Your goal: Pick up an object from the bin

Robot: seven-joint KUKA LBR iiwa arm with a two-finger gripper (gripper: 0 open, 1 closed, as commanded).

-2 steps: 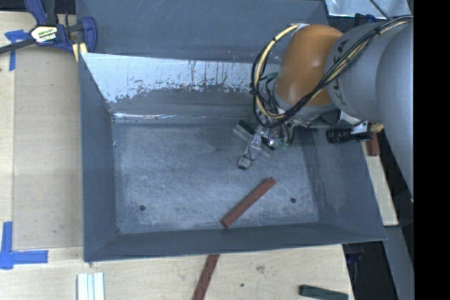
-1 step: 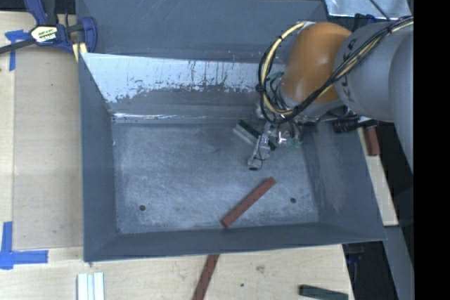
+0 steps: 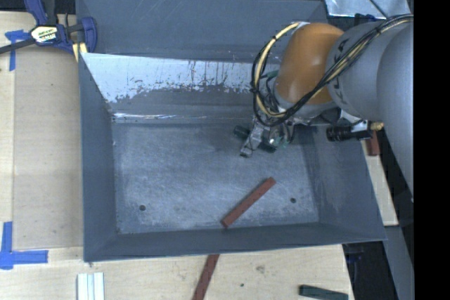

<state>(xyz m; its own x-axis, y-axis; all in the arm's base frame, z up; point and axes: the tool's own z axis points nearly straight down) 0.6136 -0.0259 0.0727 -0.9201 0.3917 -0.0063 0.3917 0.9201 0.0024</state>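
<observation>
Fingers [image 3: 247, 146] closed, brown stick [image 3: 248, 201] lying nearby

- The broad silver-grey rounded arm link [image 3: 394, 81] at the scene's right has a smooth, plain shell.
- A glossy orange-brown dome-shaped wrist cover [image 3: 306, 60] caps its end.
- Thin black and yellow cables [image 3: 261, 77] loop in arcs round the cover's left side; more black cables cross the grey shell.
- The small dark grey claw [image 3: 251, 142] has pale metal parts, with a green bit beside it.
</observation>
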